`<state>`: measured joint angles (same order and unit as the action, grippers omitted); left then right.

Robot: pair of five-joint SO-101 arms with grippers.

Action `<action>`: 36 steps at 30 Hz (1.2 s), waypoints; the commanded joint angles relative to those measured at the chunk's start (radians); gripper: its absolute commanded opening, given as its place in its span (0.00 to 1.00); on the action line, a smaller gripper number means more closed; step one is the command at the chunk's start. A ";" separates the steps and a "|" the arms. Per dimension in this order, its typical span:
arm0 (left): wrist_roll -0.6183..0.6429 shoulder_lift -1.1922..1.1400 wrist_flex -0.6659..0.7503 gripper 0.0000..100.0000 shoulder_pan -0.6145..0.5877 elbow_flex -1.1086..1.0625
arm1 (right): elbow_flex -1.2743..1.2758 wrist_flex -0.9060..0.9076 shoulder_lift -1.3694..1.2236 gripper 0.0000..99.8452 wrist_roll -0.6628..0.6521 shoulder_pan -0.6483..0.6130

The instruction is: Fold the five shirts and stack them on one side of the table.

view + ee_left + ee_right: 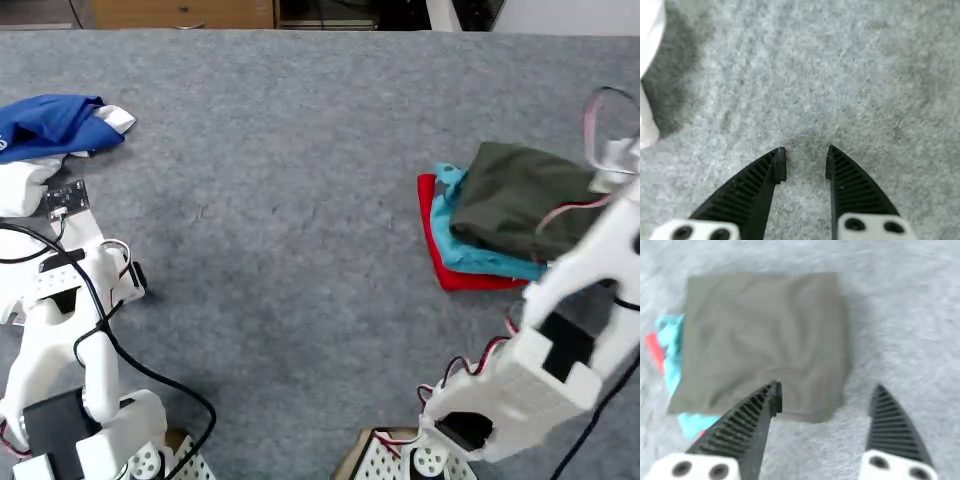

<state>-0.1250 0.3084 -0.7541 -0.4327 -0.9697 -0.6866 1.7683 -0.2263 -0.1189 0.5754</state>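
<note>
Grey counter under both my pincers. My right pincer hangs wide open over the edge of the olive shirt, folded square atop the teal shirt and red shirt. The crumpled blue shirt lies well beyond my left pincer, which is narrowly parted above bare felt. Best bet: pinch a hem and drag it flat first.

Wooden drawer unit beyond far edge, dark gap beside
</note>
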 commanded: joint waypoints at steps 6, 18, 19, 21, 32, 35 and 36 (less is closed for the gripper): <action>-0.060 0.031 0.003 0.15 -0.009 -0.008 | 0.389 -0.068 -0.048 0.03 0.253 -0.231; -0.157 0.031 0.006 0.15 -0.009 -0.015 | 0.605 -0.149 -0.228 0.01 0.388 -0.364; -0.155 0.031 0.006 0.15 -0.009 -0.015 | 0.604 -0.140 -0.214 0.01 0.385 -0.367; -0.155 0.031 0.006 0.15 -0.009 -0.015 | 0.581 -0.114 -0.157 0.01 0.384 -0.369; -0.149 0.031 0.011 0.15 -0.009 -0.015 | 0.326 -0.071 0.166 0.01 0.265 -0.249; -0.147 0.031 0.011 0.15 -0.002 -0.014 | 0.352 -0.233 0.104 0.01 0.186 -0.217; -0.146 0.031 0.011 0.15 -0.002 -0.014 | 0.366 -0.302 0.065 0.01 0.166 -0.216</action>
<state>-0.2708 0.3084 -0.7541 -0.4327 -0.9835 -0.3138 1.6226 -0.1312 0.1082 0.3284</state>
